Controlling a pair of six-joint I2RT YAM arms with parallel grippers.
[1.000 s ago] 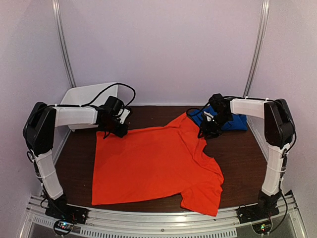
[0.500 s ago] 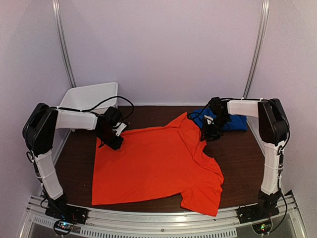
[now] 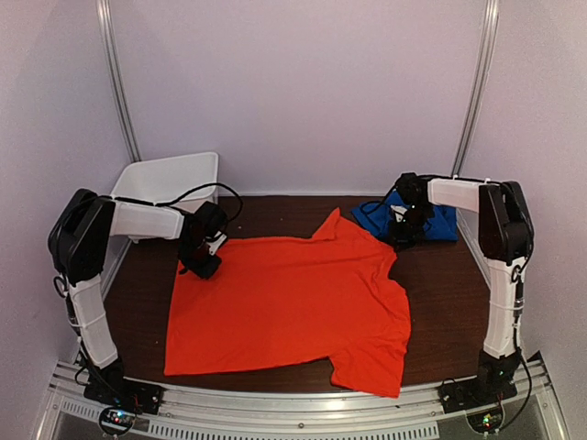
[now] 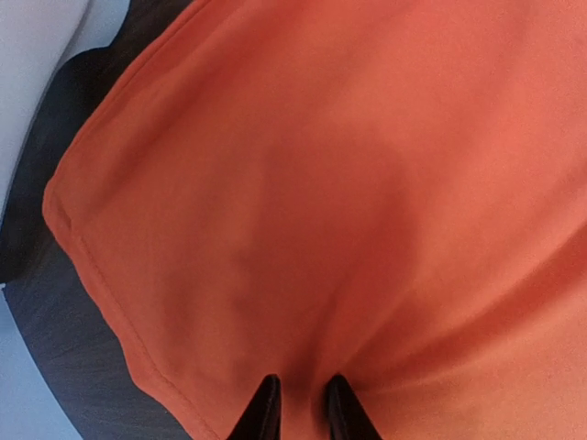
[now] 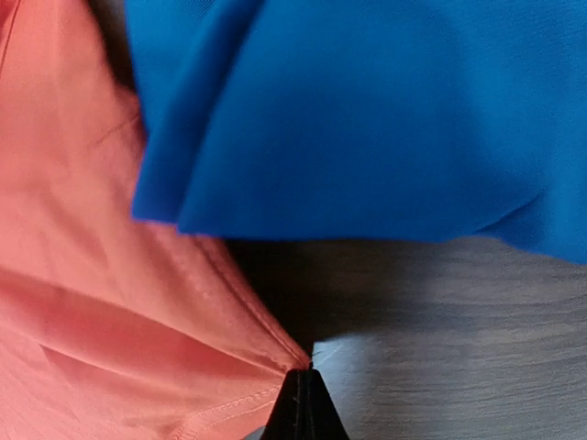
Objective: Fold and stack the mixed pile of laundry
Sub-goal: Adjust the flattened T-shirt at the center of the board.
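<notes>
The orange-red T-shirt (image 3: 284,302) lies spread across the brown table. My left gripper (image 3: 204,264) is at its far left corner. In the left wrist view the gripper (image 4: 301,412) is part open on the shirt (image 4: 321,183). My right gripper (image 3: 404,238) is at the shirt's far right edge, next to the royal-blue garment (image 3: 440,223), which lies bunched at the back right. In the right wrist view the gripper (image 5: 303,399) is shut on the shirt's seamed edge (image 5: 92,321). The blue cloth (image 5: 367,110) lies just beyond it.
A white plastic bin (image 3: 165,174) stands at the back left corner, just behind my left arm. Bare brown table (image 3: 440,293) shows to the right of the shirt. Walls close in the back and both sides.
My left gripper has moved left and nearer, my right gripper right and farther back. The shirt's far edge is drawn out wider and flatter between them.
</notes>
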